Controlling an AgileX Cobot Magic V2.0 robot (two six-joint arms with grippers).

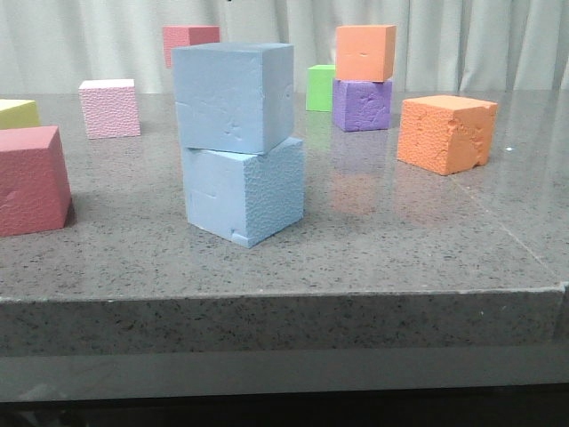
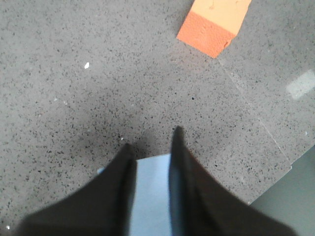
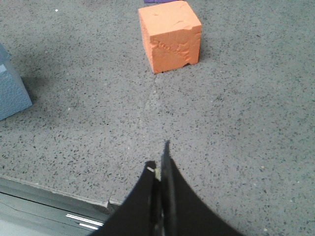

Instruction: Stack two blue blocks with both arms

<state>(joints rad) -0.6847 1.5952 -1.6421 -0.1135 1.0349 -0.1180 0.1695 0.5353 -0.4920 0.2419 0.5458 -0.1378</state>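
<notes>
Two light blue blocks stand stacked near the middle of the table in the front view. The upper blue block (image 1: 233,96) sits on the lower blue block (image 1: 244,191), which is turned a little. No gripper shows in the front view. In the left wrist view my left gripper (image 2: 152,137) is open, and a blue block's top face (image 2: 150,196) shows in the gap between its fingers. My right gripper (image 3: 157,156) is shut and empty over the table's front edge. A blue block (image 3: 12,93) shows at the edge of the right wrist view.
A large orange cube (image 1: 446,132) (image 3: 170,34) (image 2: 214,24) sits right of the stack. Behind are an orange cube (image 1: 365,52) on a purple cube (image 1: 362,104), and a green cube (image 1: 321,87). Pink (image 1: 109,108), red (image 1: 32,180), dark pink (image 1: 189,40) and yellow (image 1: 16,113) cubes stand left. The table's front edge (image 1: 284,298) is near.
</notes>
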